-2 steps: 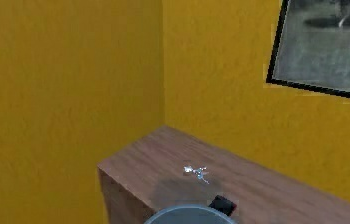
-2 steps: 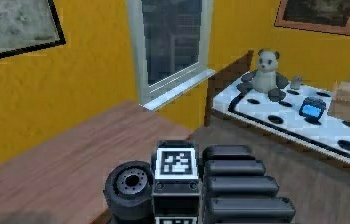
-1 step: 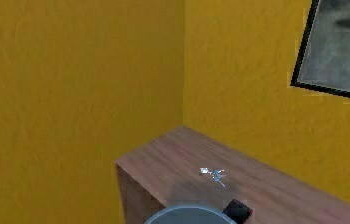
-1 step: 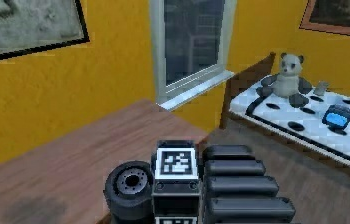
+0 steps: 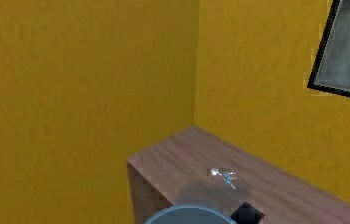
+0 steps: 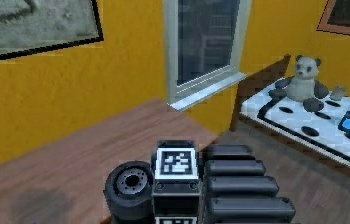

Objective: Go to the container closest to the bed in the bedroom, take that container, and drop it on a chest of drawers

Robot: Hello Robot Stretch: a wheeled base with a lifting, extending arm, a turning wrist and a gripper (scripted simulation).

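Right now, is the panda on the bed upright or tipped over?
Upright: the panda sits head up on the bed.

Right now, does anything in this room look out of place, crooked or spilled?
Nothing stands out. The toy panda sits upright on the bed, a small silvery thing lies flat on the wooden top, and the window looks whole.
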